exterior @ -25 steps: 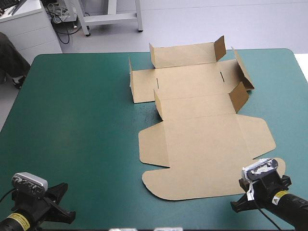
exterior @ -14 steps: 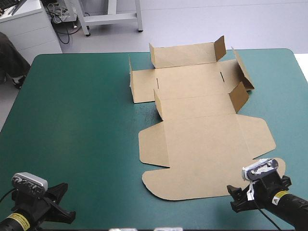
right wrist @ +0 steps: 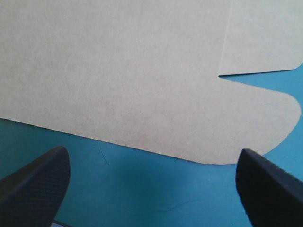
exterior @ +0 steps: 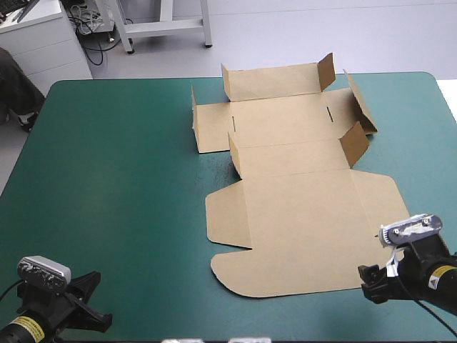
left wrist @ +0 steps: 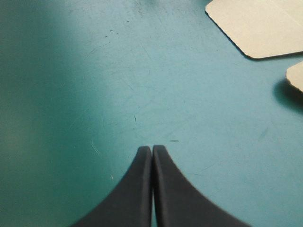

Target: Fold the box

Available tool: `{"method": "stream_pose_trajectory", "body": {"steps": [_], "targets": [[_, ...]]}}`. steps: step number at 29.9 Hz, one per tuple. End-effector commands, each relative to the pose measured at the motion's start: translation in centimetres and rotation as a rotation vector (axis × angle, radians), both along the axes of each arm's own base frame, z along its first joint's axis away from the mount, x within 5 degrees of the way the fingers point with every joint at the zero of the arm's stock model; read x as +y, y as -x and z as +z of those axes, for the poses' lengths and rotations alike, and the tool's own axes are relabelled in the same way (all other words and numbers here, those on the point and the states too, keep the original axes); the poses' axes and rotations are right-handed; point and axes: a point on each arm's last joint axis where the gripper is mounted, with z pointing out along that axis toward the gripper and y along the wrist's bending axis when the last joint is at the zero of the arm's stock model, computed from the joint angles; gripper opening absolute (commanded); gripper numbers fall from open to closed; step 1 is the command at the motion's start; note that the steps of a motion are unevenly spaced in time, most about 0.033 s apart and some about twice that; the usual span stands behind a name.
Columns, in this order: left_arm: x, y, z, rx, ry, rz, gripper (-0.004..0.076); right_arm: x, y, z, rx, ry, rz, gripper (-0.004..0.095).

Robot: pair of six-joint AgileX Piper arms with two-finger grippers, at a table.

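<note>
The brown box lies on the table's right half. Its far part has low walls raised, and its near lid panel lies flat with rounded corners. My right gripper is open at the lid's near right corner. In the right wrist view its black fingers stand wide apart, and the gripper sits over the cover just short of the lid's edge. My left gripper rests near the table's front left corner. It is shut on nothing, with two lid corners ahead of it to one side.
The teal-green cover spreads from my left gripper to the box's left side. The table's near edge runs close behind both grippers, and its right edge lies just beyond the box's raised right flap.
My right gripper has gone from shut to open and has shifted right, toward the lid's near right corner. The left gripper and the box have not moved.
</note>
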Motion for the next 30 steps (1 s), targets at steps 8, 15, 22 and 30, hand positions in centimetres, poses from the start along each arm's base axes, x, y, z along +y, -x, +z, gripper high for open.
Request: {"method": "stream_pose_trajectory", "body": {"steps": [8,15,22,30], "targets": [[-0.2,-0.3,1.3,-0.066,0.045,-0.004,-0.0032,0.8,-5.0,5.5,-0.024,0.031,-0.036,0.0877],[-0.2,-0.3,1.3,-0.066,0.045,-0.004,-0.0032,1.5,-10.1,5.8,0.046,0.111,-0.045,0.0874],[-0.2,-0.3,1.3,-0.066,0.045,-0.004,-0.0032,0.9,-16.3,4.6,0.083,0.079,-0.073,0.0874],[-0.2,-0.3,1.3,-0.066,0.045,-0.004,-0.0032,-4.8,-23.7,3.3,0.162,-0.089,-0.149,0.0874]]}}
